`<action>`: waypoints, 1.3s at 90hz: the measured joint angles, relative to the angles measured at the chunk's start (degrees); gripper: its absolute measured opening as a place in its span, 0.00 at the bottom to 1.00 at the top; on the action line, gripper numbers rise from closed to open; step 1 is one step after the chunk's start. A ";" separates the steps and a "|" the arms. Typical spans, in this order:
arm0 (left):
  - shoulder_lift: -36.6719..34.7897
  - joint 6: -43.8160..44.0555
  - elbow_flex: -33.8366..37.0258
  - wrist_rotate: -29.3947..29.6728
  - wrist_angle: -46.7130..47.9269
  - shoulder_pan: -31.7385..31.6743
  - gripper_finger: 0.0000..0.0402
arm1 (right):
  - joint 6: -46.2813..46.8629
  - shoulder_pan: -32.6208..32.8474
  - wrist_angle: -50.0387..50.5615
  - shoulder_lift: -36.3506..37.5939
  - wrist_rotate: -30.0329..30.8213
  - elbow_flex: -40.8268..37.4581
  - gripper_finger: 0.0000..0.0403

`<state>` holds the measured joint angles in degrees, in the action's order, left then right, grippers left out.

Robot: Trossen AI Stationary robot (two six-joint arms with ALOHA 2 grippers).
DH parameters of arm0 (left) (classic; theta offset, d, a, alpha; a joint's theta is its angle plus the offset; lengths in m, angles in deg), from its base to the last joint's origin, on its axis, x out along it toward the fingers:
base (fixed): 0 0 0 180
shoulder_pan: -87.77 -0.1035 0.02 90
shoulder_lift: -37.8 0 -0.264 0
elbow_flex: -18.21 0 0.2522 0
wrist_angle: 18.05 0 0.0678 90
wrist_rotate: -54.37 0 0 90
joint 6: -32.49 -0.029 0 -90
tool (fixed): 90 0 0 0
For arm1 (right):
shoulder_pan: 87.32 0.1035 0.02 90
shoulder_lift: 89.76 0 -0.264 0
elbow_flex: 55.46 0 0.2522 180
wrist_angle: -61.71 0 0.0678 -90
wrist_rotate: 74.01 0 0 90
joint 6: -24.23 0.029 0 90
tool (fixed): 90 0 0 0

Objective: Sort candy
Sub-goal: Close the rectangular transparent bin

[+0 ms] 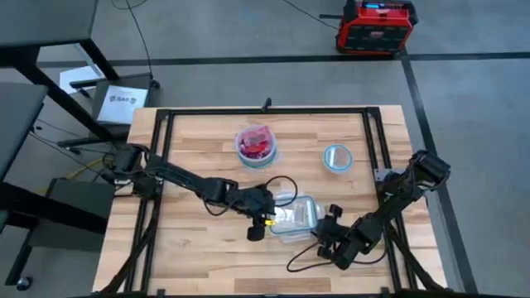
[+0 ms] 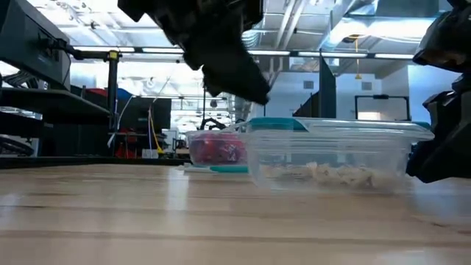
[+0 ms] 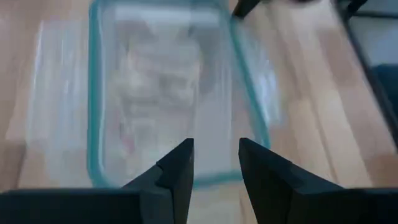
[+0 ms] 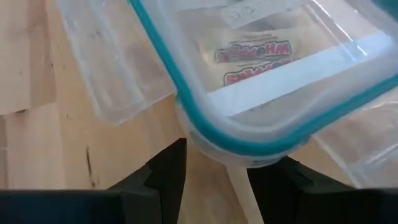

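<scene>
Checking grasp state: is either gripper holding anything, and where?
Nothing held. Left gripper open above the clear tub; right gripper open at the tub's corner.

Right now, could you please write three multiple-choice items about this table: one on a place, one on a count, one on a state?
1. Where is the clear tub?
A. between the two grippers
B. at the far table edge
C. on the floor

2. How many round bowls stand on the table?
A. one
B. two
C. four

3. How are the left gripper's fingers?
A. open, holding nothing
C. shut on a red candy
B. shut on the tub's rim

Answers:
1 A: in the high view the left gripper and the right gripper flank the tub.
2 B: one bowl holds red candy; the empty bowl stands apart.
3 A: the left wrist view shows a bare gap between them.
</scene>
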<state>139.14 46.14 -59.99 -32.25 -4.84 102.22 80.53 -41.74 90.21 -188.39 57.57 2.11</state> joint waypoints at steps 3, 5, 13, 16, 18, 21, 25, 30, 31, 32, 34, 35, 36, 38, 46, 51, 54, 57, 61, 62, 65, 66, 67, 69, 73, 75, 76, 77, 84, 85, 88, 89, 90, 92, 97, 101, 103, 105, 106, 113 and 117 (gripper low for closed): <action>0.00 0.64 0.00 0.22 0.12 -0.10 0.28 | 0.02 0.00 0.05 0.00 0.01 -0.03 0.37; -0.02 0.86 0.00 0.30 0.49 -0.30 0.28 | 0.02 0.00 -0.08 0.00 -0.01 -0.02 0.37; 0.73 0.98 -0.06 0.96 0.97 -1.70 0.28 | 0.02 0.00 -0.07 0.00 -0.07 -0.04 0.37; 1.05 0.81 -0.06 1.00 0.95 -2.18 0.28 | 0.02 0.00 -0.05 0.00 -0.07 -0.03 0.37; 1.19 0.66 0.00 1.00 1.11 -2.47 0.28 | 0.03 0.00 -0.06 0.00 -0.07 -0.03 0.37; 1.22 0.53 0.11 1.12 1.15 -2.83 0.28 | 0.05 0.00 -0.06 0.00 -0.07 -0.03 0.37; 1.11 -0.07 0.06 1.14 0.53 -3.21 0.28 | 0.04 0.00 -0.26 0.00 -0.07 -0.04 0.37; 1.01 -1.49 -0.11 1.07 0.36 -3.58 0.28 | 0.14 0.01 -0.26 0.00 -0.07 -0.04 0.37; 1.01 -1.89 -0.11 1.06 0.51 -3.67 0.28 | 0.17 0.00 -0.26 0.00 -0.07 -0.04 0.37; 1.01 -2.36 -0.11 0.99 0.70 -3.77 0.28 | 0.17 0.02 -0.26 0.00 -0.07 -0.04 0.37; 1.01 -3.35 -0.10 0.87 1.19 -4.00 0.28 | 0.17 0.02 -0.28 0.00 -0.07 -0.04 0.37; 1.01 -3.85 -0.08 0.85 1.42 -4.12 0.28 | 0.17 0.02 -0.26 0.00 -0.07 -0.04 0.37; 1.01 -4.38 -0.07 0.85 1.60 -4.26 0.28 | 0.16 0.02 -0.26 0.00 -0.07 -0.04 0.37; 1.03 -5.28 -0.02 0.85 1.83 -4.55 0.28 | 0.16 0.02 -0.26 0.00 -0.07 -0.04 0.37; 1.03 -6.97 0.00 0.92 2.02 -5.86 0.28 | 0.15 0.02 -0.28 0.00 -0.07 -0.04 0.37; 1.03 -7.33 -0.02 0.99 2.03 -6.49 0.28 | 0.15 0.02 -0.28 0.00 -0.07 -0.04 0.37; 1.03 -7.52 -0.02 0.98 2.05 -6.77 0.28 | 0.15 0.02 -0.30 0.00 -0.05 -0.04 0.37; 1.03 -7.81 -0.02 0.96 2.05 -7.05 0.28 | 0.15 0.02 -0.29 0.00 -0.07 -0.04 0.37; 1.03 -8.27 -0.02 0.93 2.04 -7.40 0.28 | 0.15 0.02 -0.32 0.00 -0.07 -0.04 0.37; 1.03 -8.41 -0.02 0.92 2.03 -7.48 0.28 | 0.15 0.02 -0.32 0.00 -0.07 -0.04 0.37; 1.03 -8.70 -0.02 0.94 1.99 -7.72 0.28 | 0.15 0.02 -0.34 0.00 -0.07 -0.04 0.37; 1.03 -8.77 -0.02 0.95 1.97 -7.80 0.28 | 0.15 0.02 -0.34 0.00 -0.07 -0.04 0.37; 1.03 -8.85 -0.02 0.97 1.96 -7.87 0.28 | 0.15 0.02 -0.34 0.00 -0.07 -0.04 0.37; 1.03 -8.98 -0.02 1.09 1.95 -8.06 0.28 | 0.15 0.02 -0.37 0.00 -0.07 -0.04 0.37; 1.03 -9.25 -0.02 1.39 1.94 -8.40 0.28 | 0.15 0.02 -0.45 0.00 -0.07 -0.04 0.37; 1.03 -9.47 -0.02 1.49 1.94 -8.54 0.28 | 0.15 0.02 -0.47 0.00 -0.07 -0.04 0.37; 1.03 -9.57 -0.02 1.55 1.94 -8.62 0.28 | 0.15 0.02 -0.47 0.00 -0.07 -0.04 0.37; 1.03 -9.69 -0.02 1.60 1.92 -8.70 0.28 | 0.14 0.02 -0.47 0.00 -0.07 -0.04 0.37; 1.03 -10.19 -0.02 1.77 1.31 -9.15 0.28 | 0.12 0.02 -0.47 0.00 -0.07 -0.04 0.37; 1.03 -10.16 -0.02 1.77 1.15 -9.20 0.28 | 0.12 0.02 -0.47 0.00 -0.07 -0.04 0.37; 1.03 -9.55 -0.02 1.77 0.48 -9.28 0.28 | 0.12 0.02 -0.49 -0.02 -0.07 -0.04 0.37; 1.03 -9.28 -0.02 1.77 0.27 -9.28 0.28 | 0.12 0.02 -0.50 -0.02 -0.07 -0.04 0.37; 1.03 -8.99 -0.02 1.77 0.05 -9.28 0.28 | 0.12 0.02 -0.50 -0.02 -0.07 -0.04 0.37; 1.00 -8.39 -0.02 1.76 -0.40 -9.28 0.28 | 0.12 0.02 -0.50 -0.02 -0.07 -0.04 0.37; 0.73 -7.55 -0.02 1.34 -0.60 -9.08 0.28 | 0.12 0.02 -0.49 -0.02 -0.11 -0.04 0.37; 0.65 -7.37 -0.02 1.15 -0.67 -8.75 0.28 | 0.12 0.02 -0.47 -0.02 -0.41 -0.04 0.37; 0.60 -7.37 -0.03 1.09 -0.61 -8.52 0.28 | 0.07 0.02 -0.49 -0.02 -0.49 -0.04 0.37; 0.46 -7.36 -0.06 1.04 -0.25 -8.34 0.28 | 0.02 0.02 -0.47 -0.02 -0.56 -0.04 0.37; 0.37 -7.35 -0.08 1.02 0.07 -8.25 0.28 | -0.01 0.02 -0.47 -0.02 -0.60 -0.04 0.37; -0.03 -7.33 -0.95 0.88 2.95 -7.50 0.28 | -0.76 0.02 -0.47 -0.02 -0.90 -0.04 0.37; -0.46 -7.25 -1.70 0.90 5.06 -6.87 0.28 | -0.77 0.02 -0.47 -0.02 -0.92 -0.04 0.37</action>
<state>138.68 38.89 -61.70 -31.36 0.22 95.35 79.76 -41.71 89.74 -188.42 56.65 2.07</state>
